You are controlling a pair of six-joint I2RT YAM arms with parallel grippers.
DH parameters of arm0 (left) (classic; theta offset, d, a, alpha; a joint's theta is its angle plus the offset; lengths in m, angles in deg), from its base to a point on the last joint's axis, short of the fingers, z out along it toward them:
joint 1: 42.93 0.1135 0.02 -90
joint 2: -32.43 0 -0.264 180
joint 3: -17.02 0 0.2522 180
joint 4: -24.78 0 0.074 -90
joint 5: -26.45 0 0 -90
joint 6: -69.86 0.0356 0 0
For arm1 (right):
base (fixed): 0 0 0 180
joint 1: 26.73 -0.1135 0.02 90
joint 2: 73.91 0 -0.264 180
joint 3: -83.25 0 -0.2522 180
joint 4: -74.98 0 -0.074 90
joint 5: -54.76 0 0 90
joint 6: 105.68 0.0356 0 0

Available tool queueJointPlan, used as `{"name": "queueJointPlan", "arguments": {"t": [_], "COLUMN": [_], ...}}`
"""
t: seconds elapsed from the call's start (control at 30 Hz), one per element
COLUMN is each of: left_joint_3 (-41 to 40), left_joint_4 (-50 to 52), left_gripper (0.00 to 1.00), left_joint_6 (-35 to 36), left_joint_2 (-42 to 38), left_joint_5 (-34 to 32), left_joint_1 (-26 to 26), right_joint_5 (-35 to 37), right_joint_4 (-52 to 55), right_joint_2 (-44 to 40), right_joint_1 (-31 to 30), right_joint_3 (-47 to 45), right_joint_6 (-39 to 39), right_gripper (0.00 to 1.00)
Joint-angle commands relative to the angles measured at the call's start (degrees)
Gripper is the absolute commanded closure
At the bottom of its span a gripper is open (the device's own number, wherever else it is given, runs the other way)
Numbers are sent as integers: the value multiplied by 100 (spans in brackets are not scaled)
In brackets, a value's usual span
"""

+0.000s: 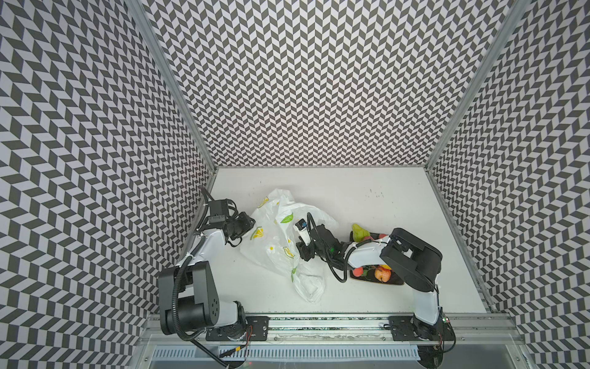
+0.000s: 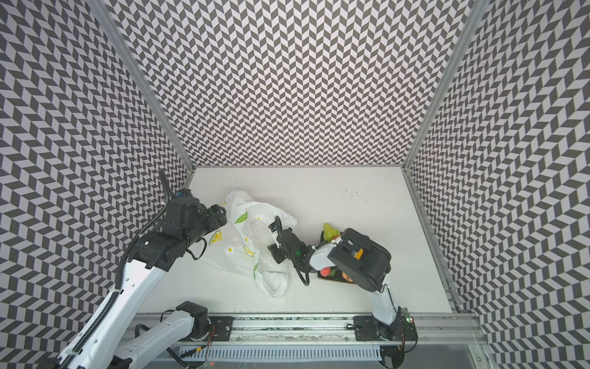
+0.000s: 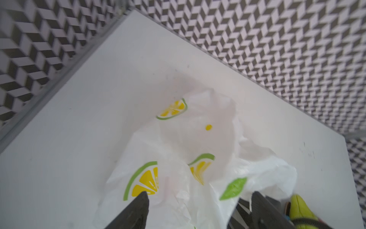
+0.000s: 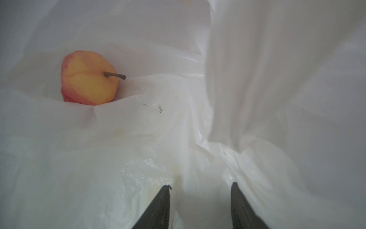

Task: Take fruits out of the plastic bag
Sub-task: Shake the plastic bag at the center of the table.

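Note:
The plastic bag (image 1: 281, 242) (image 2: 252, 246), white with lemon-slice prints, lies crumpled mid-table. My right gripper (image 4: 201, 186) reaches into its mouth (image 1: 299, 252), jaws open with only bag film below them. Inside the bag a red-orange peach (image 4: 89, 79) with a grey stem rests in a fold, ahead of the fingers and off to one side. My left gripper (image 3: 200, 195) is open high above the table by the bag's left edge (image 1: 247, 225), holding nothing. A green pear (image 1: 359, 233) (image 3: 299, 208), a peach (image 1: 381, 274) and a red piece (image 1: 358, 272) sit on the plate.
The dark square plate (image 1: 394, 281) (image 2: 332, 278) lies right of the bag, mostly under my right arm. Patterned walls close the table on three sides; the left wall is close behind my left wrist. A metal rail (image 1: 319, 322) runs along the front edge.

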Motion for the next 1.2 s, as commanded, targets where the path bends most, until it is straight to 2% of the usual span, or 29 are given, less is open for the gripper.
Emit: {"name": "queueJointPlan", "arguments": {"t": [0.0,0.13,0.2,0.3,0.5,0.6,0.73,0.87,1.13,1.17], "left_joint_3": [-445,-972,-1075,-1103,-1244,-1278,-1400,-1312,-856,-821], "left_joint_4": [-525,-1504,-1809,-2035,-2596,-2632,-2785,-2794,-2824,-2820], "left_gripper": [16,9,1,1,2,10,28,55,98,100], "left_joint_6": [374,435,449,459,603,756,860,982,1270,1289], "left_joint_2": [248,829,1243,1865,2374,2592,2662,2663,2216,2126], "left_joint_5": [668,1597,2012,2538,3256,3544,3781,3831,3679,3633], "left_joint_1": [1081,2232,2503,2678,2678,2658,2564,2312,1240,1125], "right_joint_5": [-169,-335,-399,-476,-585,-602,-598,-585,-316,-272], "right_joint_4": [-162,-235,-237,-192,-191,-197,-175,-176,-131,-113], "right_joint_2": [0,-80,-99,-99,-56,-37,-17,-25,-236,-302], "right_joint_1": [10,12,11,14,11,10,15,10,35,43], "right_joint_3": [88,70,100,182,342,401,464,468,245,191], "right_joint_6": [-46,-164,-219,-274,-278,-287,-285,-280,-316,-333], "right_gripper": [51,50,50,49,49,50,49,49,49,49]}}
